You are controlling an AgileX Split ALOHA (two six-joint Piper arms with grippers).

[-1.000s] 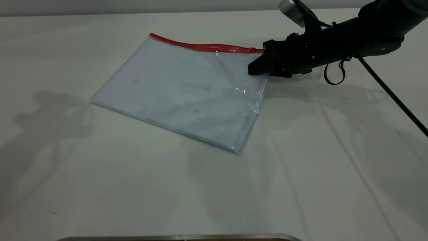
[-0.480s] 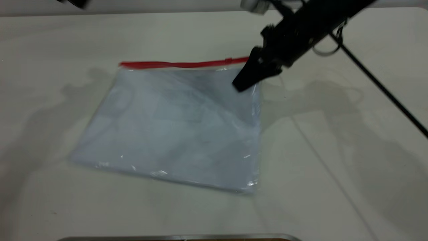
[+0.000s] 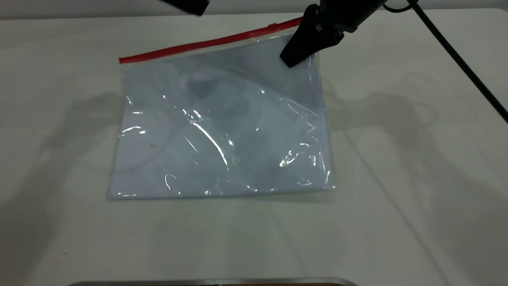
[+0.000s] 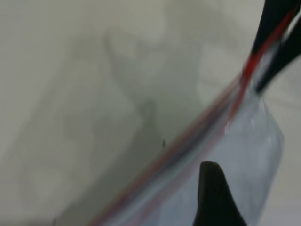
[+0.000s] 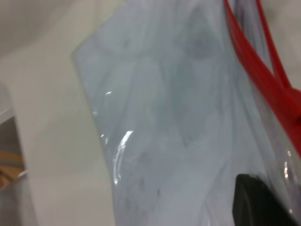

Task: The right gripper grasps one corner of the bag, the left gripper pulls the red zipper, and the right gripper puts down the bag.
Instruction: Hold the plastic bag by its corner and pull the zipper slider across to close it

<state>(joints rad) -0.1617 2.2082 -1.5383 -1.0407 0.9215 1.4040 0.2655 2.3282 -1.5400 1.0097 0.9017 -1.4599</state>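
Exterior view shows the bag (image 3: 218,127) raised by its far right corner, its long axis running left to right across the white table (image 3: 397,198). The red zipper (image 3: 206,41) forms the far long edge and climbs from the left end up toward the right; the near long edge lies low, at or just above the tabletop. White paper sheets show through the crinkled, glinting plastic.

The right gripper (image 3: 303,45) comes in from the top right with its braided cable (image 3: 456,55) trailing away, its tapered fingers closed tight on the bag's upper right corner, right beside the zipper's end. The left gripper (image 3: 186,4) is only a dark sliver at the top edge, above the bag's far side and clear of it; whether its fingers are parted or closed cannot be told from this view.

The left wrist view adds what the exterior misses: the zipper (image 4: 207,127) passing close by as a slanted red line, one black fingertip (image 4: 211,193) in front of the bag (image 4: 249,155), and the right gripper (image 4: 273,42) farther off, pinching the strip. The right wrist view shows the bag (image 5: 178,132) hanging away from the pinch, with the zipper (image 5: 263,80) running along one side.
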